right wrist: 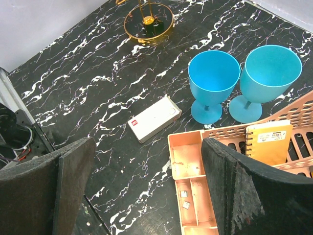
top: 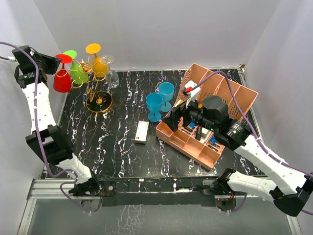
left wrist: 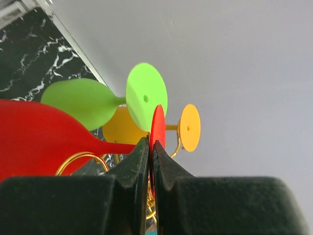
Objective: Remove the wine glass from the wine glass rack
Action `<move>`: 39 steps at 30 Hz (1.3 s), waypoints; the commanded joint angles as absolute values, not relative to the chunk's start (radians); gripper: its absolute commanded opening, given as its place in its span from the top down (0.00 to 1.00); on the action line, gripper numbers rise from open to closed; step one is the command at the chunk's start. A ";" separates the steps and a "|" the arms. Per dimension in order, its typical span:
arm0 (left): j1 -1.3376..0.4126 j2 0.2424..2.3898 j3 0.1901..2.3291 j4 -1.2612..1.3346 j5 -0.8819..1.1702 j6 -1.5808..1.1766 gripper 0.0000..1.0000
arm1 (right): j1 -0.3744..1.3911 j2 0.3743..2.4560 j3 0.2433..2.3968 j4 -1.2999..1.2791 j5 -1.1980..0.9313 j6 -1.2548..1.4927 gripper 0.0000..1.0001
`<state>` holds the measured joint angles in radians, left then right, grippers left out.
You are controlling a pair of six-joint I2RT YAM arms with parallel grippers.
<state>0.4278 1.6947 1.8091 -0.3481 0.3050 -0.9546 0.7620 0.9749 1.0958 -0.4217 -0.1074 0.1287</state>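
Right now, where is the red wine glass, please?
Top view, far left: the red wine glass hangs at the gold rack beside the green glass, left end effector pinching its foot.

Two white-shelled arms with black joint housings: the left arm point(top: 36, 103), its pale link dotted with small dark screw points, and the right arm point(top: 274, 161), smooth and rounded, ending in a bulky black wrist unit point(top: 215, 110) with a silver-ringed cylinder. A purple cable point(top: 7, 44) runs along each. The left gripper point(left wrist: 149, 143) has matte black, tapering fingers point(left wrist: 129, 171); the right gripper point(right wrist: 146, 142) shows broad, flat black fingers point(right wrist: 73, 186) with grey, scuffed edges.
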 commanded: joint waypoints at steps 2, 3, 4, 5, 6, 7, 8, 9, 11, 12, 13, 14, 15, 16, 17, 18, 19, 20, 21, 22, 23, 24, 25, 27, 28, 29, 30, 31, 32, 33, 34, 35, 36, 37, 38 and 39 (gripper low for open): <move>0.425 1.695 1.911 -0.451 0.145 -0.969 1.00 | 0.764 0.956 1.110 -0.373 -0.105 0.113 0.01; 0.426 1.696 1.922 -0.477 0.111 -0.976 1.00 | 0.764 0.957 1.111 -0.374 -0.105 0.113 0.01; 0.426 1.693 1.929 -0.502 0.075 -0.981 1.00 | 0.764 0.958 1.112 -0.373 -0.107 0.113 0.01; 0.426 1.690 1.936 -0.528 0.037 -0.988 1.00 | 0.764 0.958 1.112 -0.373 -0.108 0.112 0.01; 0.426 1.683 1.941 -0.556 -0.004 -1.000 1.00 | 0.764 0.958 1.113 -0.374 -0.109 0.113 0.01; 0.426 1.675 1.942 -0.580 -0.043 -1.011 1.00 | 0.764 0.960 1.115 -0.375 -0.110 0.113 0.01; 0.426 1.663 1.939 -0.602 -0.078 -1.022 1.00 | 0.765 0.960 1.116 -0.375 -0.112 0.114 0.01; 0.426 1.650 1.930 -0.617 -0.107 -1.030 1.00 | 0.764 0.963 1.118 -0.377 -0.113 0.114 0.01; 0.426 1.615 1.908 -0.630 -0.140 -1.037 1.00 | 0.764 0.967 1.123 -0.379 -0.120 0.114 0.01; 0.426 1.596 1.896 -0.633 -0.144 -1.034 1.00 | 0.765 0.970 1.126 -0.380 -0.124 0.116 0.01; 0.426 1.566 1.888 -0.638 -0.147 -1.028 1.00 | 0.764 0.972 1.128 -0.383 -0.128 0.117 0.01; 0.426 1.549 1.880 -0.646 -0.152 -1.022 1.00 | 0.764 0.973 1.132 -0.385 -0.132 0.120 0.01; 0.426 1.521 1.867 -0.653 -0.157 -1.018 1.00 | 0.765 0.975 1.137 -0.388 -0.137 0.122 0.01; 0.426 1.476 1.850 -0.660 -0.166 -1.017 1.00 | 0.764 0.977 1.143 -0.393 -0.139 0.126 0.01; 0.426 1.438 1.829 -0.665 -0.174 -1.015 1.00 | 0.764 0.978 1.147 -0.399 -0.142 0.131 0.01; 0.426 1.401 1.807 -0.670 -0.182 -1.012 1.00 | 0.764 0.978 1.149 -0.402 -0.149 0.133 0.01; 0.426 1.360 1.786 -0.676 -0.188 -1.008 1.00 | 0.764 0.979 1.152 -0.405 -0.159 0.137 0.01; 0.426 1.316 1.761 -0.678 -0.184 -1.002 1.00 | 0.764 0.981 1.155 -0.412 -0.169 0.143 0.01; 0.426 1.270 1.736 -0.673 -0.170 -0.995 1.00 | 0.764 0.984 1.159 -0.416 -0.179 0.148 0.01; 0.426 1.226 1.706 -0.656 -0.139 -0.987 1.00 | 0.764 0.985 1.162 -0.421 -0.189 0.158 0.01; 0.427 1.182 1.672 -0.634 -0.101 -0.981 1.00 | 0.764 0.987 1.165 -0.426 -0.202 0.171 0.01; 0.426 1.141 1.643 -0.607 -0.057 -0.980 1.00 | 0.764 0.989 1.168 -0.429 -0.216 0.184 0.01; 0.426 1.107 1.622 -0.594 -0.013 -0.986 1.00 | 0.765 0.992 1.171 -0.432 -0.232 0.199 0.01; 0.422 1.061 1.606 -0.576 0.092 -1.012 1.00 | 0.764 0.994 1.176 -0.434 -0.280 0.235 0.01; 0.415 1.046 1.598 -0.560 0.139 -1.032 1.00 | 0.764 0.996 1.176 -0.431 -0.302 0.256 0.01; 0.407 1.031 1.584 -0.524 0.199 -1.057 1.00 | 0.764 0.998 1.177 -0.428 -0.321 0.281 0.01; 0.397 1.019 1.573 -0.481 0.254 -1.081 1.00 | 0.764 0.999 1.173 -0.423 -0.343 0.306 0.01; 0.383 1.013 1.566 -0.438 0.306 -1.105 1.00 | 0.764 0.999 1.168 -0.413 -0.360 0.333 0.01; 0.371 1.011 1.565 -0.390 0.363 -1.124 1.00 | 0.764 0.999 1.159 -0.403 -0.376 0.358 0.01; 0.358 1.012 1.560 -0.337 0.415 -1.143 1.00 | 0.764 1.000 1.150 -0.393 -0.386 0.387 0.01; 0.339 1.009 1.555 -0.279 0.462 -1.161 1.00 | 0.764 0.999 1.140 -0.381 -0.394 0.414 0.01; 0.318 1.004 1.544 -0.227 0.497 -1.178 1.00 | 0.764 0.996 1.125 -0.367 -0.401 0.445 0.01; 0.292 0.995 1.521 -0.152 0.531 -1.198 1.00 | 0.764 0.992 1.107 -0.342 -0.414 0.475 0.01; 0.268 0.985 1.492 -0.064 0.565 -1.222 1.00 | 0.764 0.989 1.085 -0.312 -0.431 0.502 0.01; 0.240 0.970 1.453 0.017 0.595 -1.253 1.00 | 0.764 0.985 1.055 -0.280 -0.449 0.531 0.01; 0.212 0.960 1.414 0.097 0.624 -1.290 1.00 | 0.764 0.981 1.033 -0.243 -0.460 0.563 0.01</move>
